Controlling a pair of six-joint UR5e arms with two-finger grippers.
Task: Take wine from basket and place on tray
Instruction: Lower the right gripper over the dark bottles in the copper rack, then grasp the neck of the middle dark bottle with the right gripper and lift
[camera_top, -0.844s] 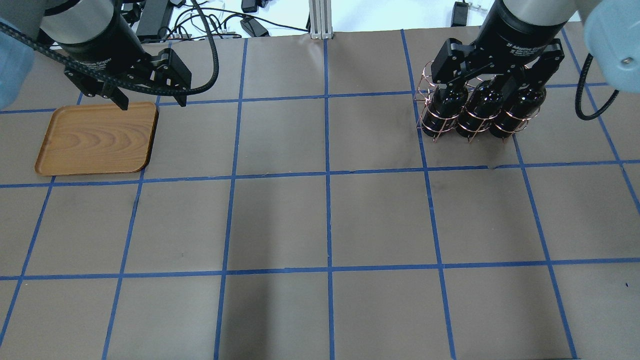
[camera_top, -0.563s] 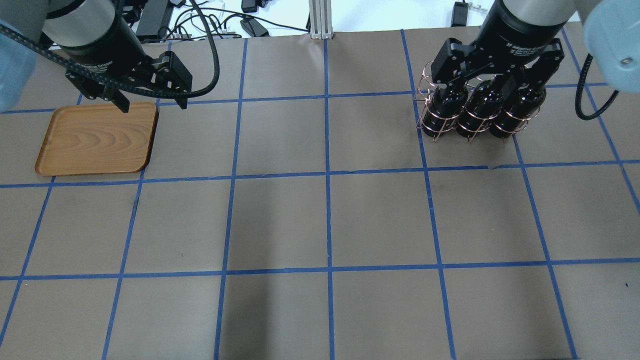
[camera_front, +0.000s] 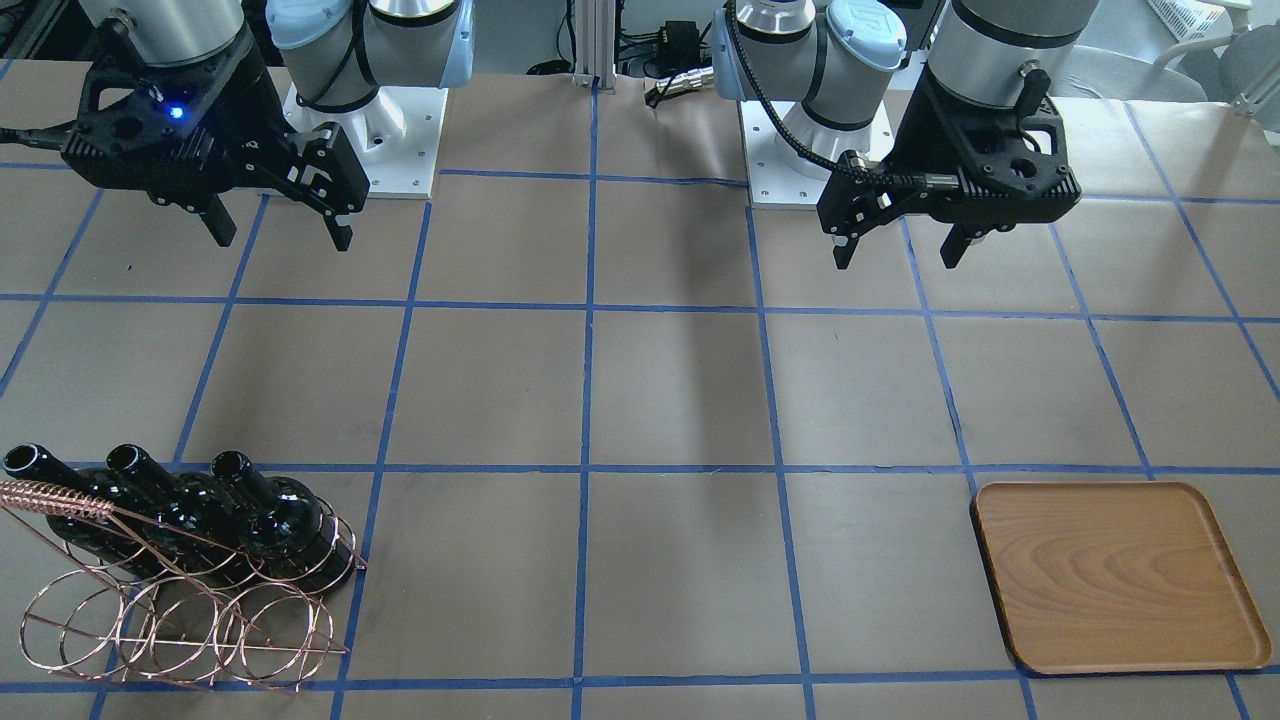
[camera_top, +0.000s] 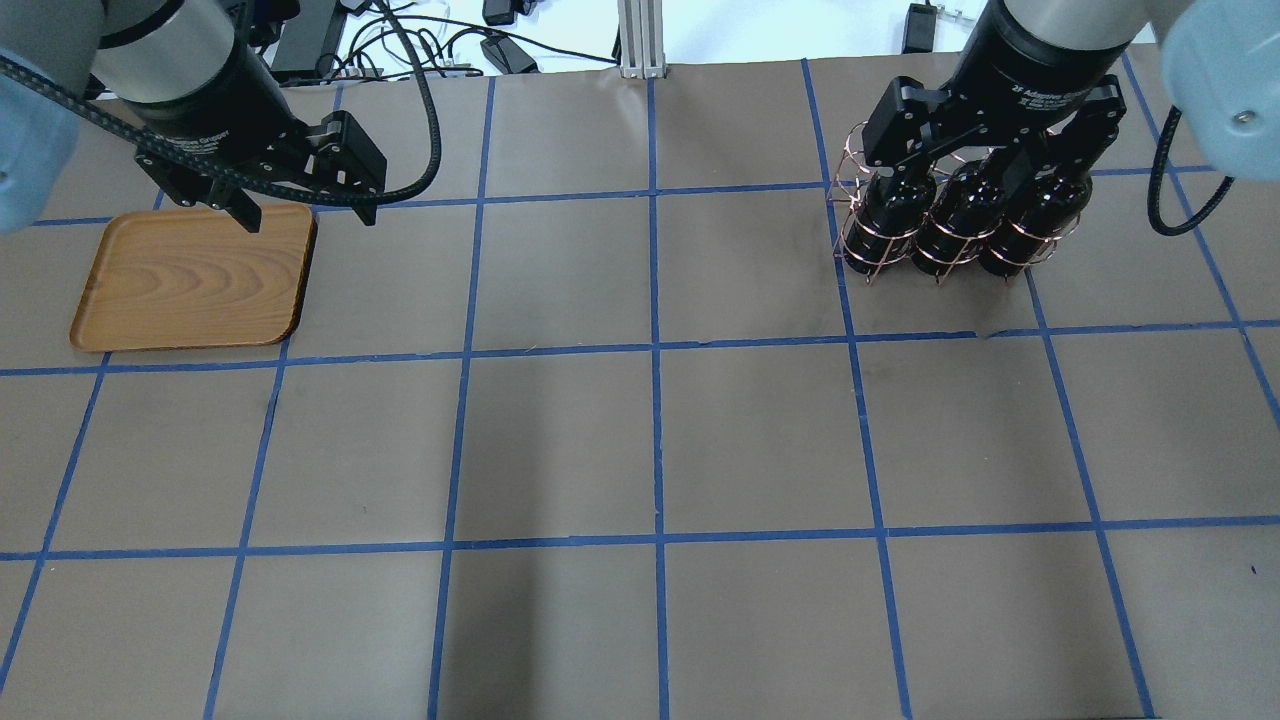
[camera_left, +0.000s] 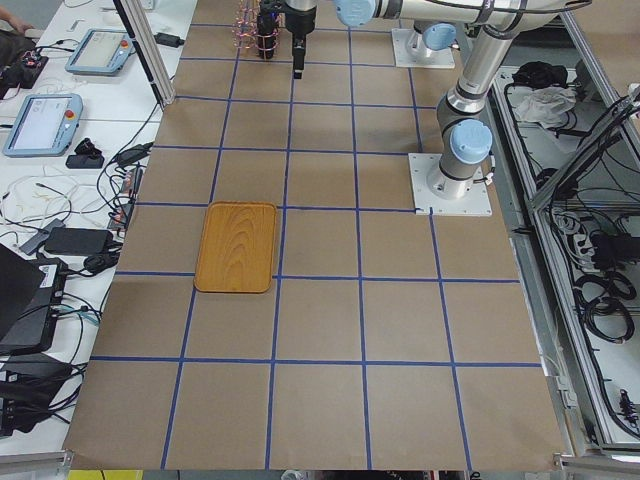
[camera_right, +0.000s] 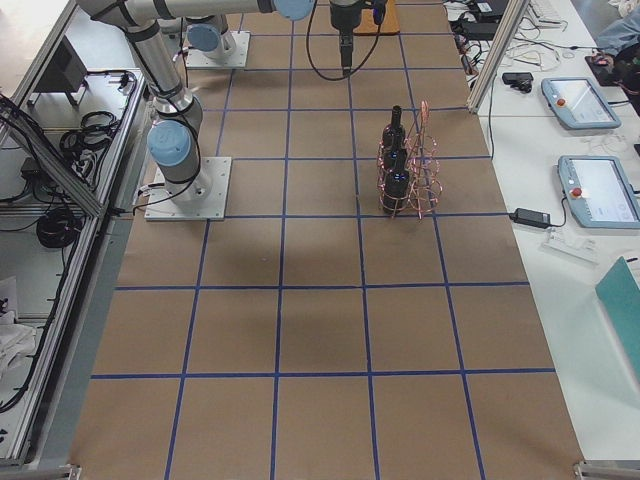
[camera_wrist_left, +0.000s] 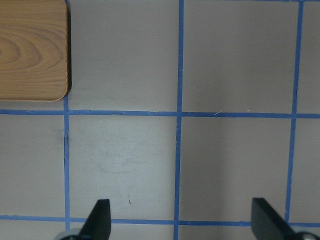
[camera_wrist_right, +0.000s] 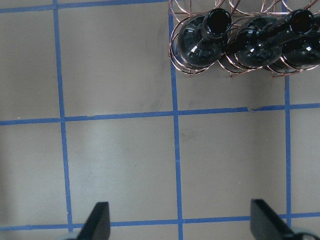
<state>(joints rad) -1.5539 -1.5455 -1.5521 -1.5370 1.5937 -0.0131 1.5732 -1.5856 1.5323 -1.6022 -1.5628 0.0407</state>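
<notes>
Wine (camera_front: 272, 520) (three bottles) in basket (camera_front: 55, 497); right pincer (camera_front: 284, 240) spread, seemingly clear.

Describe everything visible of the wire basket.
The basket is copper-coloured wire: two rows of round rings and a long twisted-wire handle. It stands on the table at the robot's right. Three black bottles fill the row nearer the robot; the other row's rings are empty. Nothing else touches it.

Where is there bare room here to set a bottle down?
The tray is bare all over. The wide middle of the table, between tray and basket, is also free. Crowded only at the basket, with three bottles side by side.
</notes>
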